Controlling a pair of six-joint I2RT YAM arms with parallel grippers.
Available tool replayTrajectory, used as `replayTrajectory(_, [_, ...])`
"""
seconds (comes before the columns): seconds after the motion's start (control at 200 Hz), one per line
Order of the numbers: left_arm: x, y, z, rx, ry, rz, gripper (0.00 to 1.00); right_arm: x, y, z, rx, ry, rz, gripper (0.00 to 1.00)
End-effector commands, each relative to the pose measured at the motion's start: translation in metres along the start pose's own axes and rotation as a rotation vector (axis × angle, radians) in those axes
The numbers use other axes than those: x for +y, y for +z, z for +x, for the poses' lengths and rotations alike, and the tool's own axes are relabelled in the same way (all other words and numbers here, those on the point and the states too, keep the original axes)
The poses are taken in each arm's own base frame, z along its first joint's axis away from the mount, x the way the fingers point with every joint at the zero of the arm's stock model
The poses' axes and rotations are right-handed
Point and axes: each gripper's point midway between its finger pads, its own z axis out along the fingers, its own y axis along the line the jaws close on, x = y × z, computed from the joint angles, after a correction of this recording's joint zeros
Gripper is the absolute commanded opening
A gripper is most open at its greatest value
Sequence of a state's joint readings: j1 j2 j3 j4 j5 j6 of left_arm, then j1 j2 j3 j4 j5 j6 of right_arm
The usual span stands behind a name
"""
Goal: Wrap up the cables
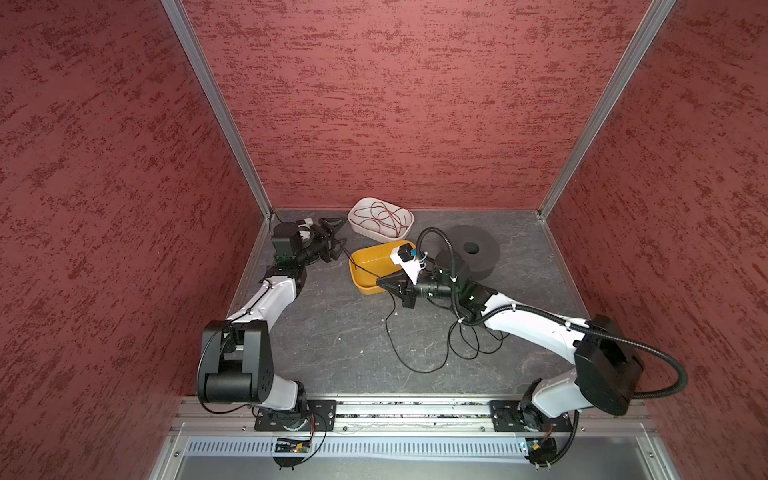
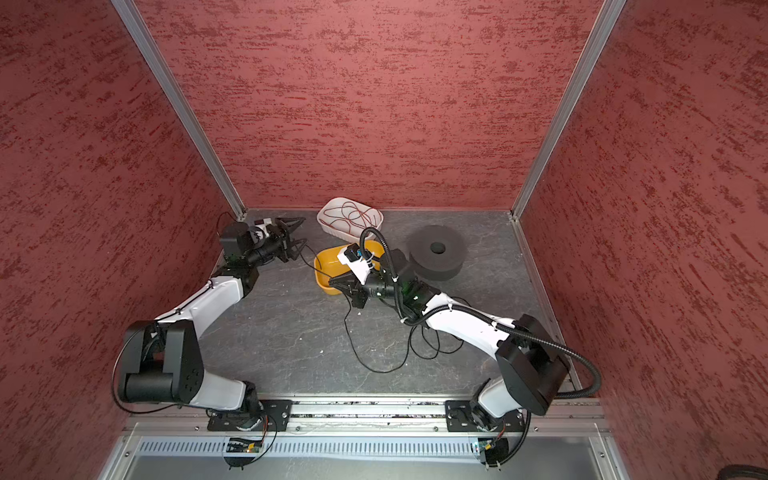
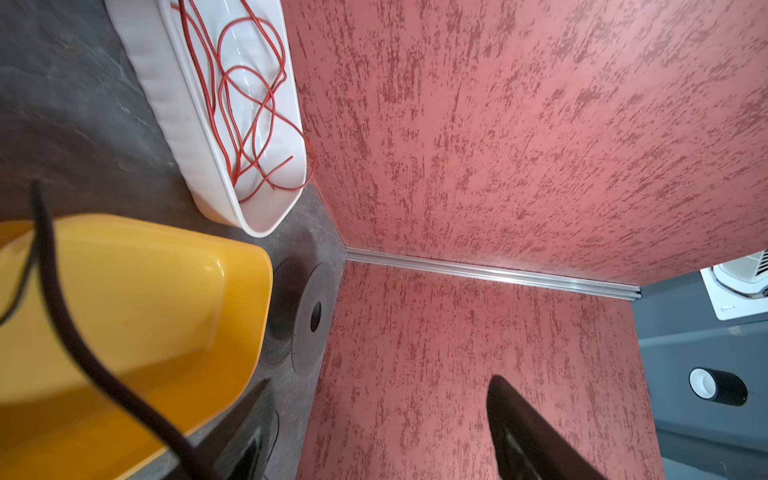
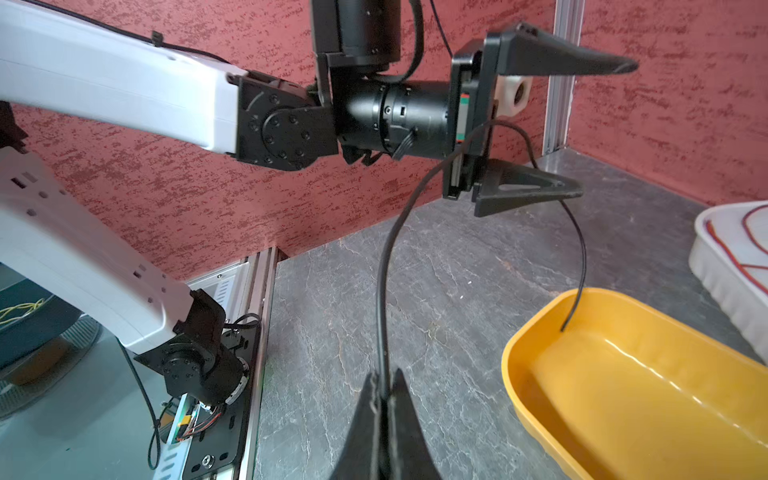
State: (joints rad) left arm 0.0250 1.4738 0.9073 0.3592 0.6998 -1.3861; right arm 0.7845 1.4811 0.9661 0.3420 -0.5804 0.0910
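The cables are one thin black wire (image 4: 384, 291). My right gripper (image 4: 384, 384) is shut on it just in front of the yellow tray (image 4: 623, 395). From there the wire rises to my left gripper (image 4: 602, 129), which is open. The wire loops between its fingers and drapes over the lower finger (image 4: 528, 191). Its free end hangs into the yellow tray. Behind my right gripper (image 1: 379, 282) the slack lies in loose loops on the floor (image 1: 417, 371). In both top views my left gripper (image 1: 341, 232) (image 2: 302, 230) stands left of the tray. The left wrist view shows the wire (image 3: 62, 316) blurred beside the spread fingers.
A white tray (image 1: 365, 235) with a tangled red wire (image 3: 232, 83) stands at the back wall. A black foam ring (image 1: 486, 245) lies right of the yellow tray (image 1: 365, 257). Red walls close three sides. The dark stone floor (image 1: 332, 332) lies between the arms.
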Motion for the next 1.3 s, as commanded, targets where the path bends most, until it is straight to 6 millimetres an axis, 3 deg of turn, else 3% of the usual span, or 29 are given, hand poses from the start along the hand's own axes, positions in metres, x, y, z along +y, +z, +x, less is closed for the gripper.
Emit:
replayTrajectory(0.0, [-0.002, 0.001, -0.017, -0.037, 0.027, 0.007, 0.78, 0.008, -0.004, 0.005, 0.022, -0.054, -0.024, 0.00])
replayTrajectory(0.055, [0.000, 0.001, -0.025, -0.053, 0.019, 0.013, 0.75, 0.014, -0.010, -0.001, 0.010, -0.067, -0.030, 0.00])
replayTrajectory(0.245, [0.001, 0.001, -0.049, -0.092, 0.002, 0.025, 0.66, 0.015, -0.014, 0.009, 0.054, -0.080, -0.031, 0.00])
replayTrajectory(0.441, [0.002, 0.005, -0.059, -0.101, -0.005, 0.028, 0.58, 0.016, -0.017, 0.012, 0.068, -0.078, -0.025, 0.00])
replayTrajectory(0.611, [0.008, 0.007, -0.069, -0.113, -0.031, 0.027, 0.42, 0.013, -0.021, 0.020, 0.099, -0.074, 0.002, 0.00])
replayTrajectory(0.902, [-0.017, 0.008, -0.070, -0.092, 0.070, 0.079, 0.05, -0.021, -0.026, 0.040, 0.155, -0.001, 0.188, 0.00])
replayTrajectory(0.982, [-0.021, 0.006, -0.060, -0.052, 0.117, 0.058, 0.00, -0.031, -0.031, 0.044, 0.161, 0.058, 0.232, 0.12])
replayTrajectory(1.072, [-0.025, -0.002, -0.049, -0.026, 0.186, 0.032, 0.00, -0.038, -0.042, 0.049, 0.165, 0.133, 0.256, 0.50])
replayTrajectory(1.112, [-0.027, -0.007, -0.044, -0.024, 0.227, 0.011, 0.00, -0.043, -0.050, 0.050, 0.158, 0.170, 0.289, 0.62])
replayTrajectory(1.232, [-0.034, -0.022, -0.025, 0.002, 0.336, -0.049, 0.00, -0.059, -0.075, 0.058, 0.179, 0.292, 0.413, 0.80])
replayTrajectory(1.293, [-0.036, -0.030, -0.015, 0.013, 0.388, -0.084, 0.00, -0.069, -0.091, 0.062, 0.200, 0.355, 0.497, 0.83])
